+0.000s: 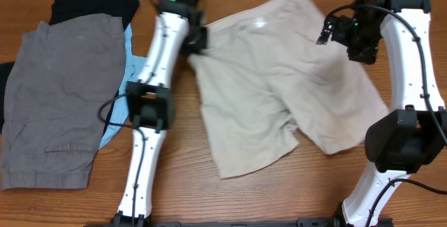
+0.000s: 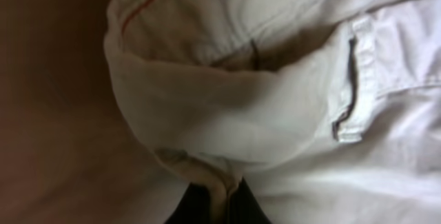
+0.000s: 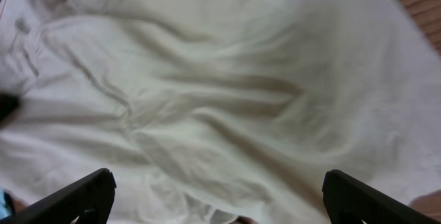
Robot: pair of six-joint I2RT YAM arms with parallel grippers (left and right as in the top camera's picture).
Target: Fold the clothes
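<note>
**Item 1, cream shorts** (image 1: 272, 94). They lie spread and rumpled on the bench (image 1: 209, 192), from centre out toward 3 o'clock. The waistband (image 1: 244, 14) is at 12 o'clock and the two legs splay toward 5 and 6. We see no fold made yet.

**Item 2, left tool** (image 1: 197, 42). It sits at the 9 o'clock end of the waistband. Its wrist view is dim and blurred, but cloth near a belt loop (image 2: 348, 86) seems to be pinched between the dark fingers (image 2: 200, 207), so we record it as gripping the cream shorts.

**Item 3, right tool** (image 3: 220, 189). Its fingers are spread wide with nothing between them. It hovers over the 3 o'clock side of the same shorts.

**Item 4, other clothes.** The grey shorts (image 1: 56, 94) lie flat at 9 o'clock. A black piece (image 1: 91, 0) is at 11 o'clock. A light-blue piece (image 1: 131, 63) is partly under the left arm.

**Item 5, containers.** None in view. Not every garment lies directly on the bench.

**Hazards, in our judgement:**
- A pull from one corner alone would bunch the shorts and skew any fold.
- A shallow pinch could slip off the thick band.
- The right tool, closing on a wrinkle, may take only the top layer.
- The left arm could drag the light-blue piece as it sweeps.
</note>
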